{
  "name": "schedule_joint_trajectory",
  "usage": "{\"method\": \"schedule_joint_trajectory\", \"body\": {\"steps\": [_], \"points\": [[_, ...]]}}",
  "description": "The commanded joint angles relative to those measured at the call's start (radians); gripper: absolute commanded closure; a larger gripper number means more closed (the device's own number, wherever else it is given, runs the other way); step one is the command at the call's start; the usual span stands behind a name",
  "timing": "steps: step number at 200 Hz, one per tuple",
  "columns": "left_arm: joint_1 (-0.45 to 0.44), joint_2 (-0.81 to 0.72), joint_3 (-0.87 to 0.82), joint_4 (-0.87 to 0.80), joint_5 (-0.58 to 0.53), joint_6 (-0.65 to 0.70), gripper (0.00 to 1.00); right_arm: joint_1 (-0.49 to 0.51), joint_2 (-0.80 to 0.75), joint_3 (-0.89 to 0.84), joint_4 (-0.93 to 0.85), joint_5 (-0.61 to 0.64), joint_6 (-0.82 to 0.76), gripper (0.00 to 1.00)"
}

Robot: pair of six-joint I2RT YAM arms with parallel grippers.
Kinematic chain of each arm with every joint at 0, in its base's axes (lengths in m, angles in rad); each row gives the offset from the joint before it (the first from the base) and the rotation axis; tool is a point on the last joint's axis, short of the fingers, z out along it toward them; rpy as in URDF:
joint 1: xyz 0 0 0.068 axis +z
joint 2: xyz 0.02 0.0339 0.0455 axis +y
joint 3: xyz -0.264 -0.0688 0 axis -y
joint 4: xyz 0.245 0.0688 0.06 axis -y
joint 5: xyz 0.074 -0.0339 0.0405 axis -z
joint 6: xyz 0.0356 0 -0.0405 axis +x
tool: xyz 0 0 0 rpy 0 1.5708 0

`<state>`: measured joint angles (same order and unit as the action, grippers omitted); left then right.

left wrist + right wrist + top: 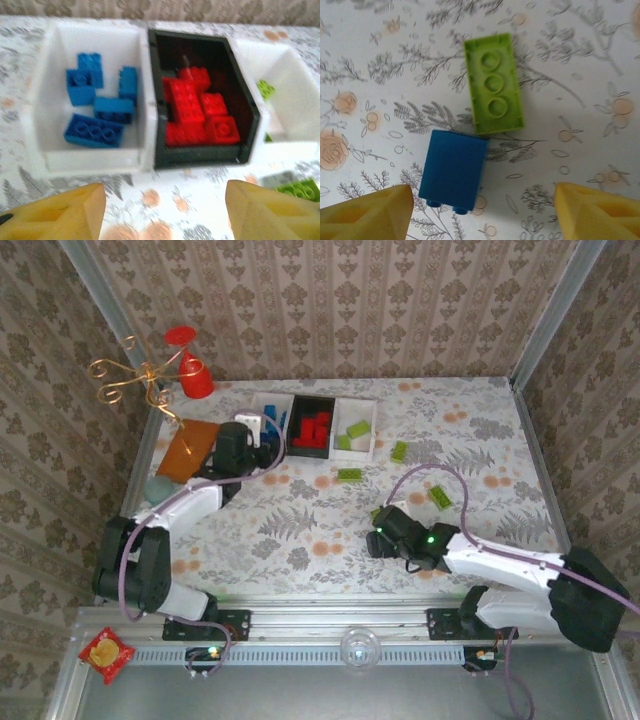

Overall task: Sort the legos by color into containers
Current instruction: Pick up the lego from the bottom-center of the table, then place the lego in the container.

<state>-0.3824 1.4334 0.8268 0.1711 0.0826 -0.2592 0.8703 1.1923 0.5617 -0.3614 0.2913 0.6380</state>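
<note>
Right fingers (365, 215), spread wide and empty, hang above a blue brick (452, 170) on the bench (580, 60), its corner touching a lime brick (493, 82). Best pinch the blue alone, bound for the left white bin (95, 160); left fingers (55, 215) likewise wide, empty.

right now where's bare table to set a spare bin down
Free: the table between the left arm and the right arm; also its far right, beyond the loose green bricks. Crowded: just before the black bin, by the left gripper, and under the right gripper, where a blue brick lies.
</note>
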Motion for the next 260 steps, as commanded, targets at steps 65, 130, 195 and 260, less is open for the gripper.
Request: {"method": "schedule_joint_trajectory", "body": {"steps": [65, 130, 195, 260], "points": [[-0.107, -0.075, -0.122, -0.016, 0.014, -0.018, 0.33, 0.033, 0.242, 0.075, 0.116, 0.097, 0.058, 0.39], [-0.121, -0.179, -0.196, -0.041, 0.012, -0.013, 0.33, 0.035, 0.229, 0.081, 0.137, 0.109, 0.065, 0.66], [-0.084, -0.279, -0.276, -0.003, -0.074, -0.008, 0.29, -0.067, 0.186, 0.228, 0.531, -0.192, -0.006, 0.70], [0.021, -0.452, -0.349, -0.017, -0.119, -0.018, 0.24, -0.176, 0.685, 0.793, 0.621, -0.289, -0.075, 0.70]]}}
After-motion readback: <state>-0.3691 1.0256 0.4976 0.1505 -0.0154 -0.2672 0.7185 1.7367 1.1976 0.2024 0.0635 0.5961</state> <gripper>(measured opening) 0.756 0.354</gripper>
